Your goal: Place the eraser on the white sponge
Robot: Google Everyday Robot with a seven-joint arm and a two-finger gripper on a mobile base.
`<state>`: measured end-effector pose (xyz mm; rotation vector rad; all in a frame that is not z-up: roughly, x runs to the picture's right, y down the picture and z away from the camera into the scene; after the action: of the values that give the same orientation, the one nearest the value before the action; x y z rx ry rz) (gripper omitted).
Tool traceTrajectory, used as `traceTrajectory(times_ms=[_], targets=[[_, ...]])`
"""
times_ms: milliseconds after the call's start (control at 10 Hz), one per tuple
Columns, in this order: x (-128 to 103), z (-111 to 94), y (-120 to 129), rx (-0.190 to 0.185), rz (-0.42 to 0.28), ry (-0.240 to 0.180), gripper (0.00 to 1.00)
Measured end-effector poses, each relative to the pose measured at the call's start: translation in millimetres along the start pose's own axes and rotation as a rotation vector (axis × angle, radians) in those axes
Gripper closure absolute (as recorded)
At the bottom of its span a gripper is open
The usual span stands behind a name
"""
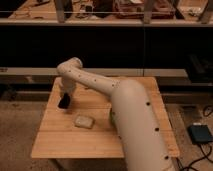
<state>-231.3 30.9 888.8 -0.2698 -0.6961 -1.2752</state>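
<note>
Whether the jaws are spread or pressed together, I cannot tell. The dark gripper (63, 103) points down, low over the left part of the light wooden worktop (60, 142). The flat black rectangular eraser cannot be told apart from this dark shape. The small cream-white rectangular sponge (84, 121) lies flat on the worktop, near the gripper, on its right and closer to the camera, not touching it. The thick white robot arm (125, 100) reaches from the lower right across the worktop.
</note>
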Motion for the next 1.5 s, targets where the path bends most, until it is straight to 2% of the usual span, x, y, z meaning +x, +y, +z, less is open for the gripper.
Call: traceTrajectory(times_ms=[100,300,600,800,900,1100,1500], targets=[[-4,-10,9,0.008,-0.001,-0.004,1.0],[-24,-43,43,0.026,-0.002,0.002,1.0],[-58,-64,73,0.038,0.0,0.03,1.0],[-73,-63,82,0.026,-0.023,0.064,1.0],[-83,-55,85,0.019,-0.037,0.087,1.0],[-94,-45,86,0.013,-0.04,0.094,1.0],[-121,-29,105,0.03,0.014,0.047,1.0]])
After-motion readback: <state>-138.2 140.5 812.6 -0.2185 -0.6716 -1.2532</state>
